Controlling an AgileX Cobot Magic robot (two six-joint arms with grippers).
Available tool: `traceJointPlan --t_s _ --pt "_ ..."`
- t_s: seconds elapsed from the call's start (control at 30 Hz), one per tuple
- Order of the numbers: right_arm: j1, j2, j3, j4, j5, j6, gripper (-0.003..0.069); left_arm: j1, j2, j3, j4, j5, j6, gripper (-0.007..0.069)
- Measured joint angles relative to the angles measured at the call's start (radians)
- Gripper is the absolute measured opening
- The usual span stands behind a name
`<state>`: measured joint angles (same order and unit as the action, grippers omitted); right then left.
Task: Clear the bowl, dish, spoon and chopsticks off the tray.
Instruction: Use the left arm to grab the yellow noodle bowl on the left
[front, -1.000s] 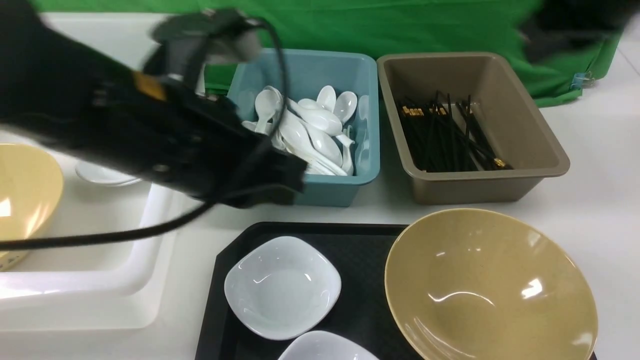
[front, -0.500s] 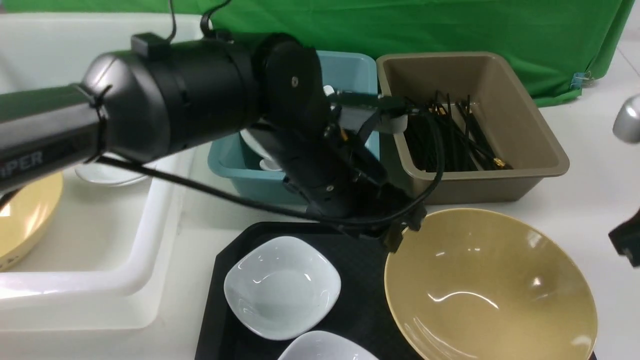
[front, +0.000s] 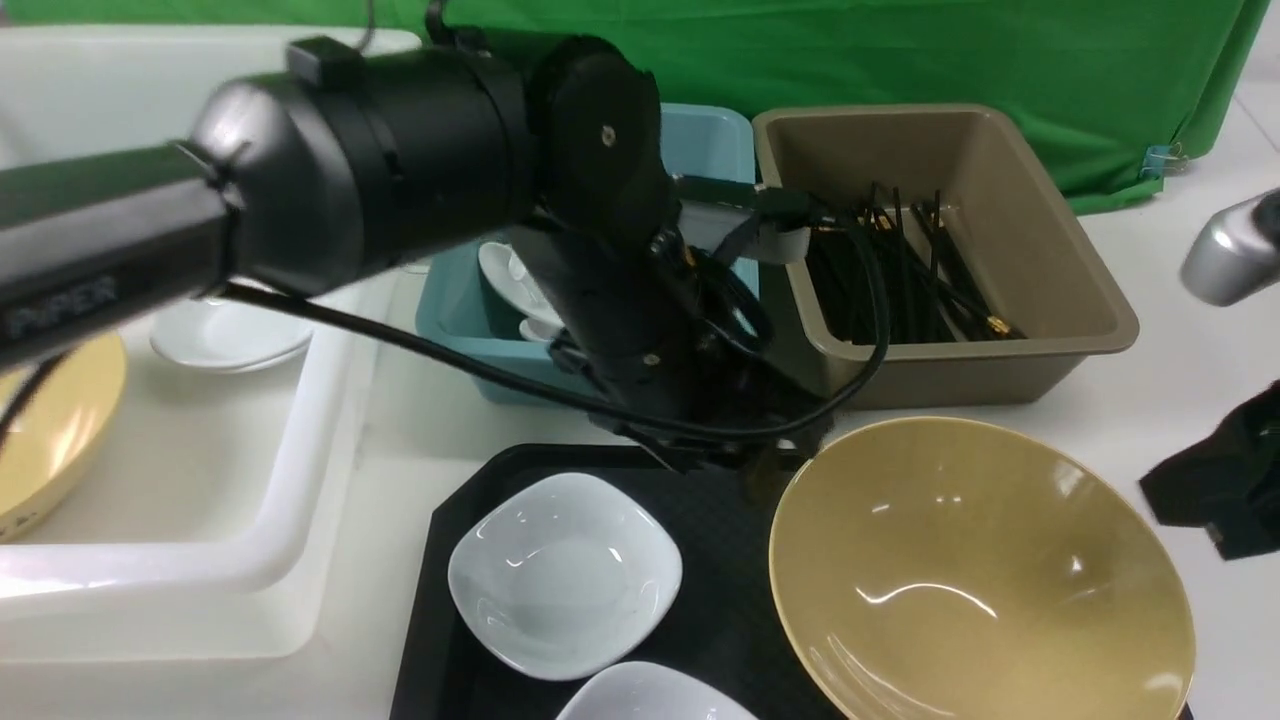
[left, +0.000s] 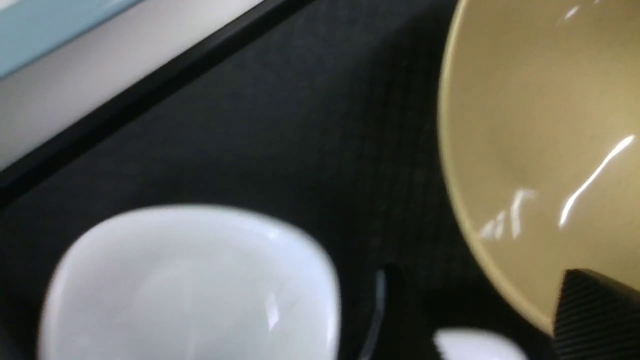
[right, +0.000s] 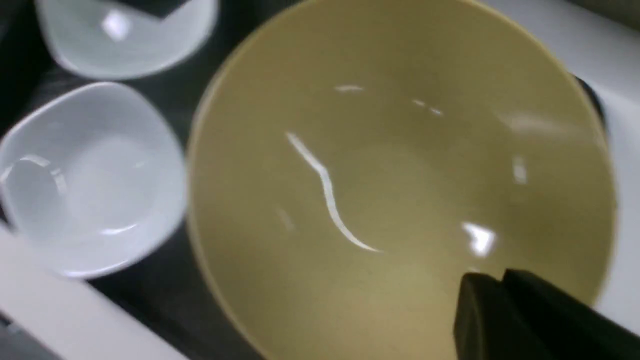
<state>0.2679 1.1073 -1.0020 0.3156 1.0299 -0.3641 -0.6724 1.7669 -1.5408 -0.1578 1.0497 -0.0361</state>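
A white table (front: 1180, 400) carries everything. A green cloth (front: 900, 50) hangs behind it from 11 to 1 o'clock in the front view.

One black tray (front: 440, 620) sits at 6 o'clock. On it stands one mustard-yellow bowl (front: 980, 580), upright, at 5 o'clock. Two white squarish dishes share the tray. The upper dish (front: 565, 575) lies at the bowl's 9 o'clock, and the lower dish (front: 650, 700), cut by the frame edge, lies at its 8 o'clock.

Two tubs stand beyond the tray. The teal tub (front: 460, 320) at 12 o'clock holds white spoons (front: 505, 280), mostly hidden behind the left arm and not countable. The brown tub (front: 1050, 250) at 1 o'clock holds black chopsticks (front: 900, 270) in a heap too tangled to count.

One white bin (front: 200, 560) at 9 o'clock holds a second yellow bowl (front: 50, 440) and a third white dish (front: 230, 335).

The left hand (front: 775, 465) hovers over the tray's far edge, just beside the bowl's rim at its 10 o'clock. Its wrist view is blurred, but the hand is partly open, with nothing held; whether it is moving cannot be told. The right hand (front: 1200, 495) hangs at 3 o'clock near the bowl's rim, shut, with nothing visible in it.
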Motion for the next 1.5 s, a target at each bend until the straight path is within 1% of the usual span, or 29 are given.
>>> traceJointPlan --t_s 0.03,0.07,0.1,0.17,0.2,0.23,0.27,0.3,0.37,0.5,0.57,0.63,0.7,0.77,0.8,0.87,0.97,1.03,1.1,1.13,1.2,1.23,1.27,1.3,1.37,1.4,1.43,1.5 --pt "0.031 0.005 0.0 0.006 -0.003 -0.015 0.0094 0.016 -0.032 -0.001 0.047 0.034 -0.018 0.0231" --pt "0.054 0.009 0.001 0.005 -0.006 -0.024 0.0146 0.029 -0.05 -0.001 0.069 0.056 -0.031 0.0187" --pt "0.077 0.011 0.001 -0.005 -0.012 -0.022 0.0207 0.046 -0.08 -0.001 0.098 0.068 -0.041 0.0116" --pt "0.139 0.012 0.001 -0.053 -0.029 0.018 0.0349 0.101 -0.135 -0.001 0.105 0.067 -0.057 0.0031" --pt "0.143 0.012 0.001 -0.057 -0.03 0.022 0.0361 0.111 -0.143 -0.001 0.099 0.067 -0.057 0.0023" --pt "0.169 0.013 0.002 -0.077 -0.04 0.044 0.0437 0.139 -0.161 -0.001 0.075 0.071 -0.051 0.0008" --pt "0.184 0.015 0.002 -0.09 -0.046 0.056 0.0488 0.16 -0.169 -0.001 0.042 0.081 -0.033 0.0002" --pt "0.201 0.018 0.002 -0.096 -0.05 0.059 0.0519 0.174 -0.172 0.002 0.007 0.094 -0.012 0.0" --pt "0.218 0.023 0.002 -0.102 -0.056 0.066 0.0554 0.177 -0.169 0.014 -0.044 0.094 0.023 0.0" --pt "0.226 0.023 0.002 -0.129 -0.059 0.094 0.0569 0.15 -0.147 0.051 -0.101 0.066 0.089 0.002" --pt "0.227 0.023 0.002 -0.164 -0.055 0.105 0.057 0.102 -0.118 0.067 -0.108 0.01 0.1 0.0062" --pt "0.228 0.023 0.002 -0.227 -0.043 0.124 0.0571 0.043 -0.067 0.074 -0.109 -0.096 0.111 0.0162" --pt "0.228 0.023 0.002 -0.293 -0.028 0.174 0.0571 -0.008 -0.01 0.074 -0.109 -0.176 0.111 0.029" --pt "0.228 0.023 0.002 -0.353 -0.007 0.224 0.0571 -0.04 0.044 0.074 -0.107 -0.231 0.105 0.0396" --pt "0.228 0.023 0.002 -0.374 0.002 0.238 0.0571 -0.048 0.061 0.074 -0.107 -0.245 0.102 0.0431" --pt "0.228 0.023 0.002 -0.406 0.016 0.262 0.0571 -0.063 0.108 0.075 -0.108 -0.279 0.095 0.0528" --pt "0.228 0.023 0.002 -0.432 0.037 0.283 0.0571 -0.073 0.159 0.077 -0.118 -0.325 0.087 0.0614" --pt "0.228 0.023 0.002 -0.439 0.046 0.29 0.0571 -0.074 0.202 0.081 -0.141 -0.351 0.084 0.0652" --pt "0.228 0.023 0.002 -0.442 0.049 0.291 0.0571 -0.074 0.223 0.081 -0.16 -0.356 0.084 0.065" --pt "0.228 0.023 0.002 -0.443 0.05 0.292 0.0571 -0.074 0.23 0.082 -0.169 -0.357 0.084 0.064" --pt "0.228 0.023 0.002 -0.448 0.05 0.292 0.0571 -0.074 0.25 0.082 -0.209 -0.354 0.083 0.0507" --pt "0.228 0.023 0.002 -0.449 0.05 0.292 0.0571 -0.074 0.252 0.082 -0.218 -0.349 0.083 0.042" --pt "0.228 0.023 0.002 -0.449 0.05 0.292 0.0571 -0.074 0.254 0.082 -0.219 -0.347 0.083 0.0359" --pt "0.228 0.023 0.002 -0.45 0.05 0.292 0.0571 -0.073 0.254 0.082 -0.222 -0.343 0.082 0.0224" --pt "0.228 0.023 0.002 -0.45 0.049 0.292 0.0571 -0.065 0.241 0.081 -0.252 -0.347 0.065 0.0097" --pt "0.228 0.023 0.002 -0.45 0.048 0.292 0.0571 -0.056 0.222 0.081 -0.261 -0.343 0.065 0.0051" --pt "0.228 0.023 0.002 -0.451 0.047 0.292 0.0571 -0.044 0.205 0.081 -0.272 -0.337 0.065 0.0028" --pt "0.228 0.023 0.002 -0.451 0.044 0.292 0.0571 -0.003 0.16 0.083 -0.271 -0.324 0.076 0.0014"
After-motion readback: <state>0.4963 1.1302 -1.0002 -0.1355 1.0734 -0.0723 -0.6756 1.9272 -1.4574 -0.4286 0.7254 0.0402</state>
